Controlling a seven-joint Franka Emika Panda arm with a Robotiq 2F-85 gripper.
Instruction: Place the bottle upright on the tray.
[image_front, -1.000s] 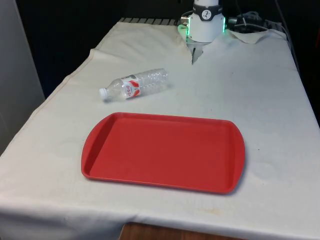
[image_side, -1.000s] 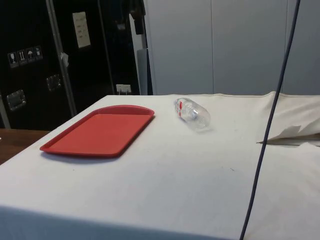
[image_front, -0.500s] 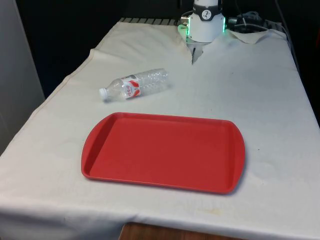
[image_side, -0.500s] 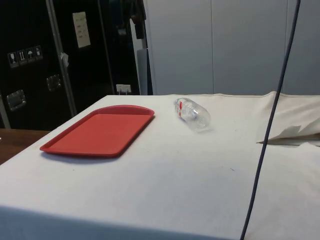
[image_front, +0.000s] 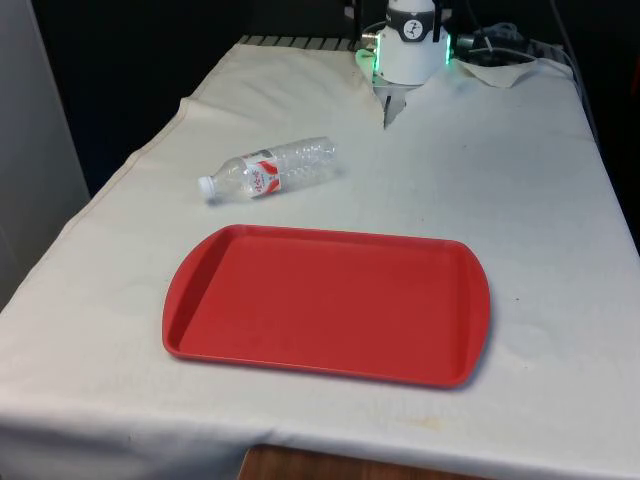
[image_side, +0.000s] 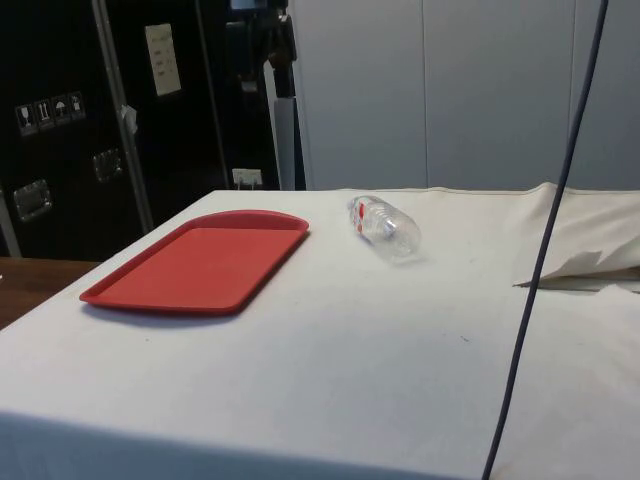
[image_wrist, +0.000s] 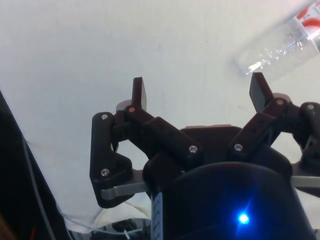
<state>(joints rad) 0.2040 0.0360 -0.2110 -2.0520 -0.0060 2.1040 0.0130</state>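
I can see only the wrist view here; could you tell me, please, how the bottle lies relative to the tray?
Observer: The clear plastic bottle lies on its side on the white cloth, apart from the red tray, on the tray's far side towards the front view's left.
Operator: Which way does its cap point?
Observer: The white cap points to the front view's left, and a red label wraps the bottle near that end.
Operator: Is anything on the tray?
Observer: No, its red floor is bare.
Operator: And my gripper?
Observer: In your view the gripper is open above the cloth, holding nothing, with the bottle's end beyond one finger.
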